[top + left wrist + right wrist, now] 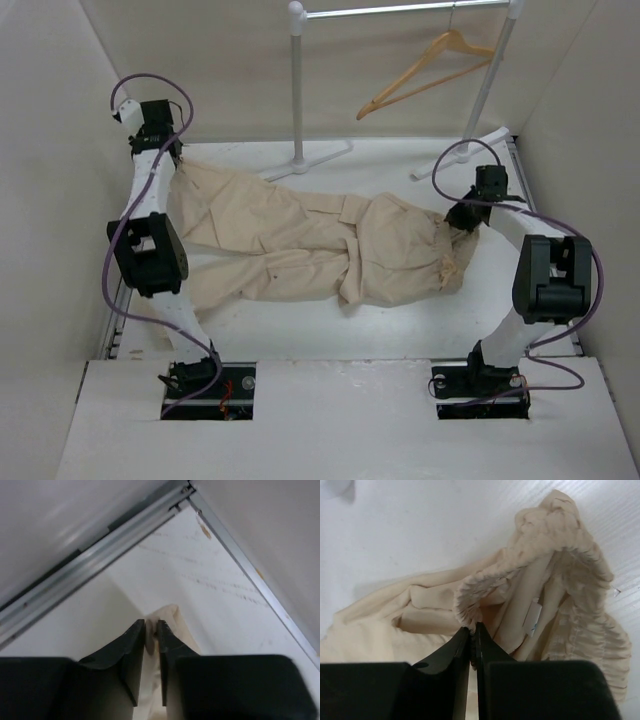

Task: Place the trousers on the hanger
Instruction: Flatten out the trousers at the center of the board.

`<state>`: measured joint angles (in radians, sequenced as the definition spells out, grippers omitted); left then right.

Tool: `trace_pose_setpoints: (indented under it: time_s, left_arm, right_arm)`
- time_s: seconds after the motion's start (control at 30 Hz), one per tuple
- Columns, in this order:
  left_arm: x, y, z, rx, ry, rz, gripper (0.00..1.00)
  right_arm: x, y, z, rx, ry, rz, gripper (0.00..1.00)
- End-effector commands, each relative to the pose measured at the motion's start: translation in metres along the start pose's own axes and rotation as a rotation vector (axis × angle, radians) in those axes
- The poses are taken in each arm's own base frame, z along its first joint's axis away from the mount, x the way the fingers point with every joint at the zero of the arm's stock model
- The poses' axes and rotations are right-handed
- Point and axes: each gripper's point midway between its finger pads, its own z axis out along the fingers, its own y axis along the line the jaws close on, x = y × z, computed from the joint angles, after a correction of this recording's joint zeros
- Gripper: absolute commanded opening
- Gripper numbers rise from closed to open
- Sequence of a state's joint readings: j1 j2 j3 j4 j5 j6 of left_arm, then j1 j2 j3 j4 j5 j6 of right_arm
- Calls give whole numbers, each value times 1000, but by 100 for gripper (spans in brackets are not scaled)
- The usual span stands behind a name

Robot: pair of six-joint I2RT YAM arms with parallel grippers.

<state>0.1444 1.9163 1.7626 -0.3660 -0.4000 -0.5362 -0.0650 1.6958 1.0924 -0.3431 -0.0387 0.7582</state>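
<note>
- The trousers (320, 245) are lying spread across the table (330, 335). The two legs are stretching toward the left arm, and the gathered waistband is bunching up on the right arm's side.
- The left gripper (151, 626) is pinching the end of a leg near the far left corner of the table. Its jaws are standing almost together, with a fold of beige cloth caught between them (the wrist view is showing the cloth running in between the black fingers).
- The right gripper (471, 628) is clamping the ruffled edge of the waistband, with its jaws narrow and the cloth nipped at the very tips.
- The hanger (425, 72) is hanging tilted by its hook from the white rack (297, 90) at the back, well apart from the trousers.
- As I am judging it, the task is only beginning. Both ends are being held, but most of the cloth is resting on the table and none of it is reaching the hanger.
- Lifting the cloth, carrying it back to the rack, draping it over the crossbar and letting go are all left to do.
- No box, bin or basket is showing in any view (the hanger is the only holder here, and it is carrying nothing).
</note>
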Motion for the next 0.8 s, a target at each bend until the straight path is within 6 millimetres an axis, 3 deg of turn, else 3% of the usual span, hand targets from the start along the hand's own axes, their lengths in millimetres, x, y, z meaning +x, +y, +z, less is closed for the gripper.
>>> trace_pose_setpoints:
  time_s: [0.0,0.1,0.27,0.33,0.47,0.53,0.6,0.7,0.77]
  left_arm:
    - [-11,-2,29,-27,21,-15,27]
    - [-9,2,27,-42,65,-3,52]
    - [11,15,-20,-75,22,30,58]
    - [47,5,-51,-18,42,52,58]
    - [145,-13,-130,150,128,185,57]
    - [180,-3,-164,198,163,233,56]
    - [196,19,-189,218,187,258,56]
    - [200,71,-212,175,220,240,56]
    - [197,109,-221,130,223,194,56]
  right_arm:
    - [-42,46,-34,-132,-125,5,13]
    - [-52,50,-36,-133,-135,19,12]
    - [-68,46,-21,-115,-135,81,9]
    - [-81,48,-19,-138,-124,149,6]
    - [-102,56,-17,-239,-81,320,6]
    - [-109,49,-12,-233,-72,388,20]
    - [-109,45,-16,-229,-74,380,44]
    - [-99,28,-43,-194,-144,306,67]
    - [-81,13,-66,-163,-205,271,72]
